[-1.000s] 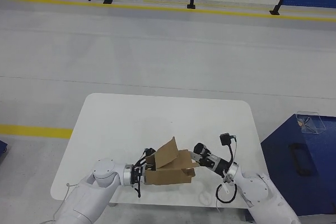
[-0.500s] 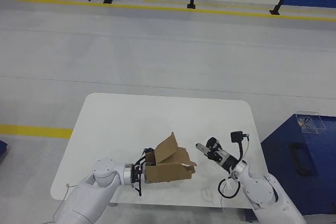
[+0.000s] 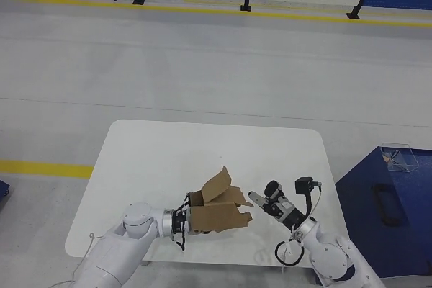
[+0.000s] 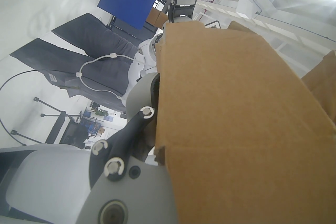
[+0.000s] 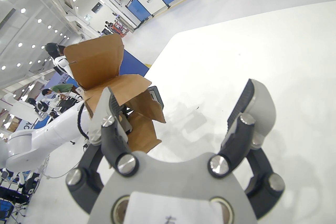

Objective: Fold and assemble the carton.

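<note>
The brown carton (image 3: 217, 207) is partly folded, with one flap (image 3: 217, 183) standing up and another sticking out to the right. It is near the front edge of the white table (image 3: 201, 147). My left gripper (image 3: 185, 217) is shut on the carton's left end. In the left wrist view the carton wall (image 4: 236, 117) is close up, with one finger (image 4: 132, 129) beside it. My right gripper (image 3: 261, 199) is open just right of the carton, apart from it. In the right wrist view the carton (image 5: 105, 70) lies beyond the open gripper (image 5: 181, 104), which holds nothing.
A blue cabinet (image 3: 396, 209) stands off the table's right side with a clear plastic box (image 3: 399, 156) on top. A black cable (image 3: 284, 252) loops off the right arm near the front edge. The table's far half is bare.
My right gripper has stayed open beside the carton's right end, shifting only a little. The carton has tilted up a little in my left gripper, its top flap standing higher.
</note>
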`<state>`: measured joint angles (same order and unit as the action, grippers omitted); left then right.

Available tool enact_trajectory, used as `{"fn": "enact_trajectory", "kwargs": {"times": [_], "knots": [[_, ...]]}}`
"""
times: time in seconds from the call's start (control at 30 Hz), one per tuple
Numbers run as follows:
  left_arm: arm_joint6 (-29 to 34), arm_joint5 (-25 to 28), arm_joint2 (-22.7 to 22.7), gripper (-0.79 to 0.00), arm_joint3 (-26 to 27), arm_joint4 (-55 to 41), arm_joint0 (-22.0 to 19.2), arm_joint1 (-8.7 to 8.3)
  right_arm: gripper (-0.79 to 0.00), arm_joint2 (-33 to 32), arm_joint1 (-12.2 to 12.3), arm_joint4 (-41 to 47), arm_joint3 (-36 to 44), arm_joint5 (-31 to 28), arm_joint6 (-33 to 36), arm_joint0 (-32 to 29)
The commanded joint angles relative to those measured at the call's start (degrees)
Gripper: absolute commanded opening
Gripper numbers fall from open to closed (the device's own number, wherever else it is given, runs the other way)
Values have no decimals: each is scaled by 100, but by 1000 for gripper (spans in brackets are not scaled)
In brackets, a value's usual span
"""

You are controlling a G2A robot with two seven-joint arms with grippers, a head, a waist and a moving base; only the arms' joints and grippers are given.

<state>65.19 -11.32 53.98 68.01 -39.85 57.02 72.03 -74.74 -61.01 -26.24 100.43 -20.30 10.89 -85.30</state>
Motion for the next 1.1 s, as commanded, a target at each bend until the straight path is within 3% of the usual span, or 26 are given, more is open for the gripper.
{"fn": "enact_trajectory", "kwargs": {"times": [0.0,0.33,1.07], "knots": [[-39,66,-4,-785,36,60,33,-5,0,133,-22,-57,-30,33,52,78],[-126,182,33,-785,181,147,154,-31,0,673,-148,-309,-384,220,95,448],[-370,360,19,-785,193,262,182,-25,0,424,-175,-193,-429,110,241,439]]}}
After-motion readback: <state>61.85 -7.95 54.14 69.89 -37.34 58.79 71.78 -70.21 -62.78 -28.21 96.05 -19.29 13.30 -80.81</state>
